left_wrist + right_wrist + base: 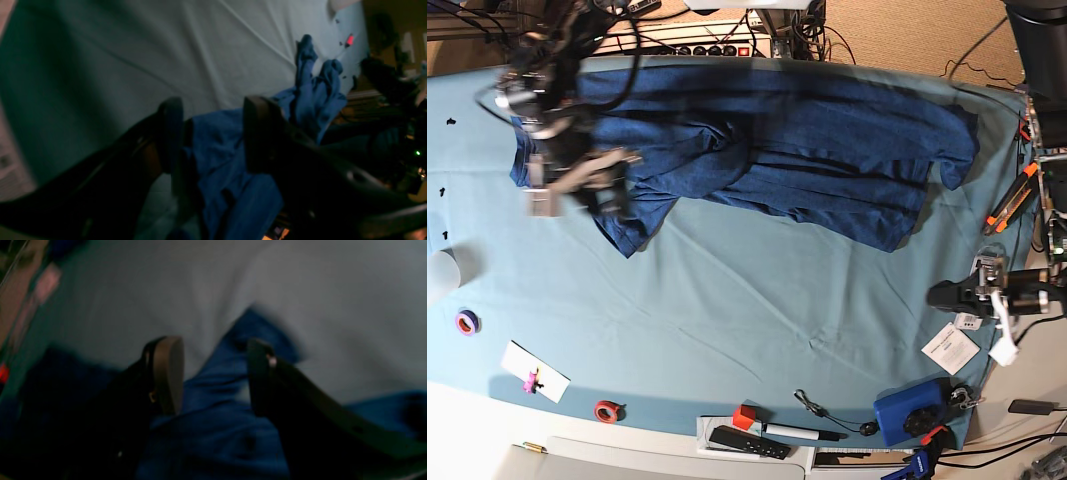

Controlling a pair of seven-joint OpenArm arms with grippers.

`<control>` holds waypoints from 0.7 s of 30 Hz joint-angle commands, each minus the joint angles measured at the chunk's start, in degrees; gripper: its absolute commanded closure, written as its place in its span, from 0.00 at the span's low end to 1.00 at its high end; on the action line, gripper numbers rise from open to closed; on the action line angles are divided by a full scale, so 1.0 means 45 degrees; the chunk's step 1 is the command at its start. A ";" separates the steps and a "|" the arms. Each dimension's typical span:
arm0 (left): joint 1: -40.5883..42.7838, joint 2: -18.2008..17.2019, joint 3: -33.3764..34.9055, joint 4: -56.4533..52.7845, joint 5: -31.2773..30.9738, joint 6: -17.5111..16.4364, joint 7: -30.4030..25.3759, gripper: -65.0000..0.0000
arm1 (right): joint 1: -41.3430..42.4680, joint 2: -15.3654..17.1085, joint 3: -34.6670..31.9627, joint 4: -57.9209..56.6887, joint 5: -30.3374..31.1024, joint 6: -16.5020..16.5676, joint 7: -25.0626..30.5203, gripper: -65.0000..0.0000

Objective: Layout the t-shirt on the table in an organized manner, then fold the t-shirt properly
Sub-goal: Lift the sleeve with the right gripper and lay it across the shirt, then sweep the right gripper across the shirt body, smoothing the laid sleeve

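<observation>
The dark navy t-shirt [807, 150] lies spread but rumpled along the far side of the teal-covered table [747, 320], one sleeve end near the right edge. My right gripper [582, 185] is motion-blurred over the shirt's left end. In the right wrist view it is open [215, 346], with shirt folds [217, 426] beneath its fingers and table cloth [333, 306] beyond. My left gripper [937, 295] is raised at the right side over bare cloth. In the left wrist view it is open [213, 103], with the shirt [227, 160] bunched behind the gap and table [133, 50] beyond.
An orange tool [1012, 200] lies at the right edge. A blue box [907, 415], a remote [747, 442], a red tape roll [607, 410], a paper card [535, 372], a purple tape roll [467, 322] and a white cup [439, 270] line the near and left edges.
</observation>
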 commanded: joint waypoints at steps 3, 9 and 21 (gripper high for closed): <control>-0.0418 0.0199 -0.0102 0.0170 -0.0318 -0.0013 -0.0141 0.54 | 0.0151 0.0044 0.1467 0.0141 0.0714 0.0199 0.0350 0.54; -0.0423 0.0811 -0.0102 0.0170 -0.0318 -0.0013 -0.0136 0.54 | 0.0520 0.0461 0.2841 -0.2268 0.1331 0.0253 0.0471 0.54; -0.0418 0.0874 -0.0102 0.0170 -0.0318 -0.0013 -0.0136 0.54 | 0.3376 0.1088 0.2759 -0.8048 0.1705 0.0510 -0.0223 0.54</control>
